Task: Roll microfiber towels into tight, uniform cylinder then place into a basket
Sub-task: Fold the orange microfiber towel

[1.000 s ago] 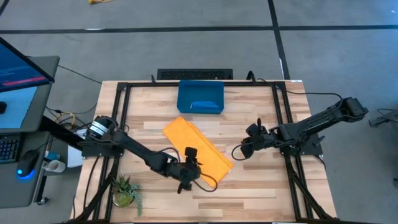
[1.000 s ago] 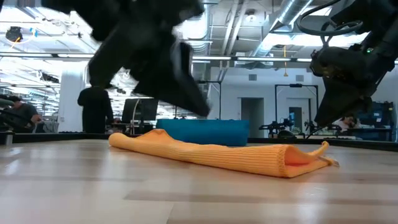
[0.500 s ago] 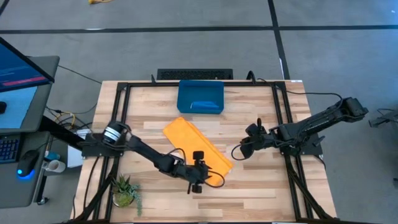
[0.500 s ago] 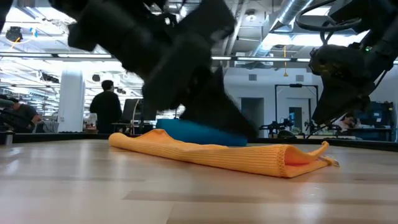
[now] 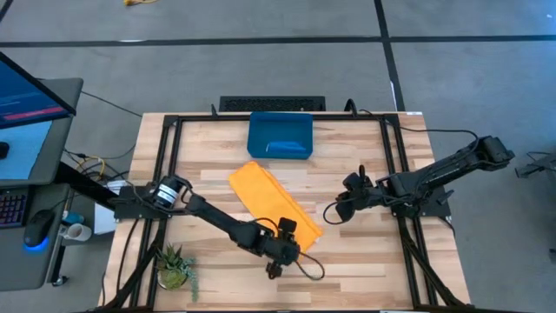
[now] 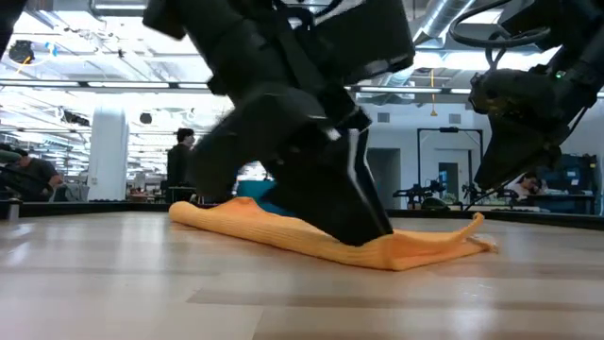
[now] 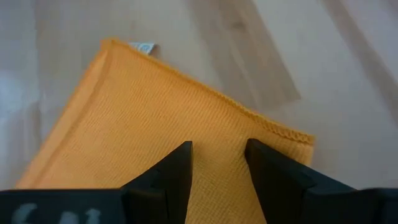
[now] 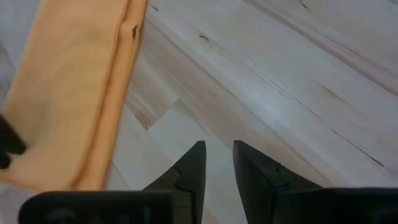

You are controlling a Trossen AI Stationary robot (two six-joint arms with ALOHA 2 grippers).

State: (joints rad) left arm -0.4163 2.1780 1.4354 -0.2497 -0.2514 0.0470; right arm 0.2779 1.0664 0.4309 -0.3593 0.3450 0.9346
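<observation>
The folded yellow-orange microfiber towel [image 5: 274, 205] lies diagonally mid-tabletop, near the dark blue plastic basket [image 5: 280, 135]. The left pincer [image 7: 217, 163], spread, has come down onto its near end; pinch both layers squarely before rolling. The right pincer [image 8: 216, 163], slightly parted and empty, waits beside the towel, unmoved.

Left gripper [image 6: 363, 222] hides orange towel [image 6: 283, 227] middle and basket in low view.

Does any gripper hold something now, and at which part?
Nothing is held. The left gripper stands open over the towel's near end; the right gripper is over bare table.
</observation>
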